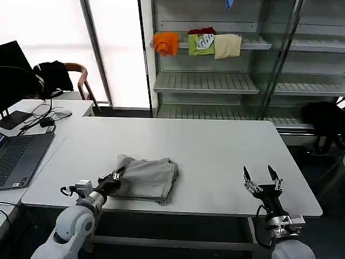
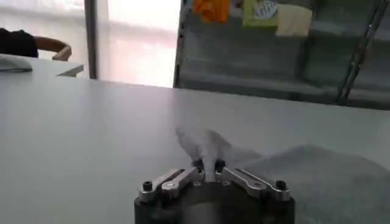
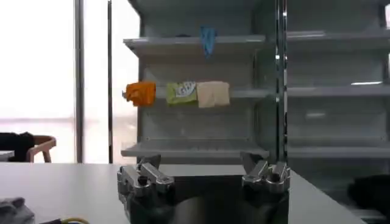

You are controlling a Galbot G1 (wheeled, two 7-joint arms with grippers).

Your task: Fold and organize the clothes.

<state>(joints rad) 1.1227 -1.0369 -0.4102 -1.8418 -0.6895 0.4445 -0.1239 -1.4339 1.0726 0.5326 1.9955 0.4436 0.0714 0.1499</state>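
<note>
Grey shirt — pinched by left gripper fingers; right gripper fingers spread — empty.

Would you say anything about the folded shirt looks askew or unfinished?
Mostly tidy: the grey shirt lies folded on the white table. One corner sticks out at its left edge, pinched in the left tool. The right tool hovers open, well clear.

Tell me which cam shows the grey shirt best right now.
Head view: the whole folded grey shirt lies on the white table, with the left tool pinching its near-left edge. Left wrist view shows one pinched cloth fold and a blurred patch. Right wrist view catches a scrap at the frame corner.
</note>
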